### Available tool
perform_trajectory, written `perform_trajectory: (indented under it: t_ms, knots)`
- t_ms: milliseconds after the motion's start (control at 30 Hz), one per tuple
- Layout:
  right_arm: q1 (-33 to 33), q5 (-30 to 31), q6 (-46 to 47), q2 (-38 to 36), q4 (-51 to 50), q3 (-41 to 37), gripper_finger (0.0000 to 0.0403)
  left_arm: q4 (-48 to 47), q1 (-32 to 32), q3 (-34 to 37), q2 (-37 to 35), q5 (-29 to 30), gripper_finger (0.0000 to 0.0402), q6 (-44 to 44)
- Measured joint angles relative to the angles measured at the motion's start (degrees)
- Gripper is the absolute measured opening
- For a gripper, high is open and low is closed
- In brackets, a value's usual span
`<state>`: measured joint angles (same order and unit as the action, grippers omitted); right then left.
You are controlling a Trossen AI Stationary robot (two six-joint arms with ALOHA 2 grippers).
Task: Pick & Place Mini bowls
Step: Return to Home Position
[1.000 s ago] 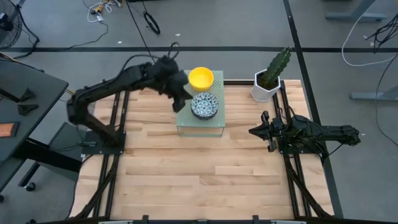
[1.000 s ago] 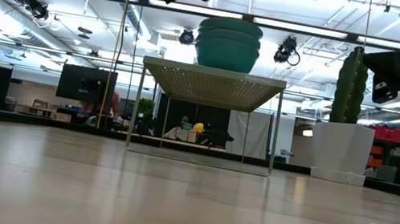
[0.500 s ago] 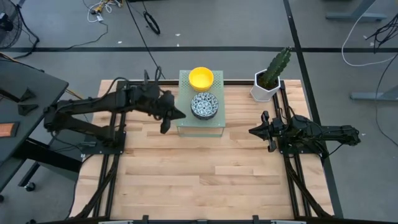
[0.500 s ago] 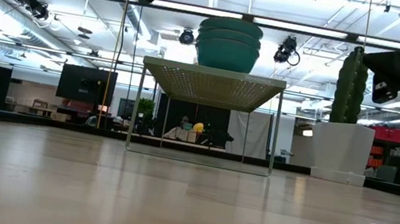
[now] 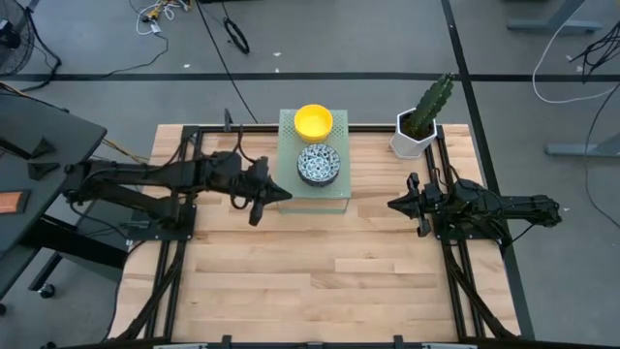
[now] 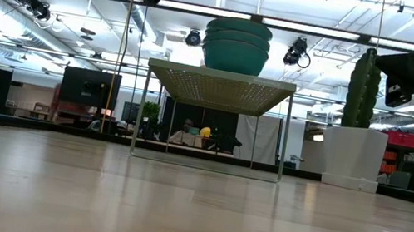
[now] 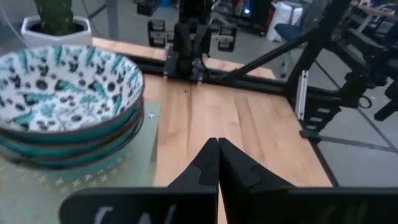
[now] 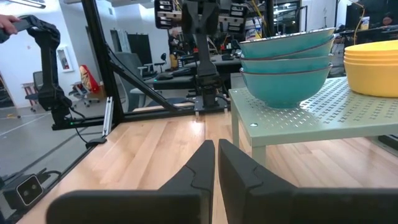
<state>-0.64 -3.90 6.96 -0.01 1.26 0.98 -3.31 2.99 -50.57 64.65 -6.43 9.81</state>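
A stack of white bowls with blue pattern (image 5: 318, 163) and a stack of yellow bowls (image 5: 313, 121) stand on a pale green perforated stand (image 5: 310, 200) at the table's far middle. The patterned stack also shows in the left wrist view (image 7: 62, 99), and both stacks show in the right wrist view (image 8: 286, 68), the yellow one (image 8: 373, 65) beside it. My left gripper (image 5: 281, 193) is shut and empty at the stand's left near corner, fingertips together (image 7: 217, 149). My right gripper (image 5: 392, 205) is shut and empty (image 8: 216, 149), right of the stand.
A cactus in a white hexagonal pot (image 5: 417, 131) stands at the far right, next to the stand. Bare wooden table (image 5: 320, 281) lies toward the near edge. Black rail frames run along the table's left and right sides.
My left gripper has drawn back from beside the yellow bowls at the stand's far left, going toward the table's near and left edges to the stand's left near corner. The bowls have stayed in place.
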Motion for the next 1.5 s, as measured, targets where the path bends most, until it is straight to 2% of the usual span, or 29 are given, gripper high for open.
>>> perform_trajectory:
  t_ms: [200,333,500,667,1000,1500]
  knots:
    - [0.0,0.0,0.0,0.0,0.0,0.0,0.0027,1.0,-2.8,0.0,0.1,4.6,0.0001,-0.4]
    - [0.0,0.0,0.0,0.0,0.0,0.0,0.0027,1.4,-3.3,0.2,0.1,4.9,0.0001,-1.3]
    - [0.0,0.0,0.0,0.0,0.0,0.0,0.0027,11.1,-4.3,7.0,-2.0,4.8,0.0001,-1.4]
    - [0.0,0.0,0.0,0.0,0.0,0.0,0.0027,18.3,-6.2,15.8,-6.7,4.7,0.0001,0.6]
    - [0.0,0.0,0.0,0.0,0.0,0.0,0.0027,20.7,-8.8,28.7,-21.5,3.9,0.0001,1.5]
    - [0.0,0.0,0.0,0.0,0.0,0.0,0.0027,23.5,-3.0,41.0,-35.5,-3.9,0.0001,1.5]
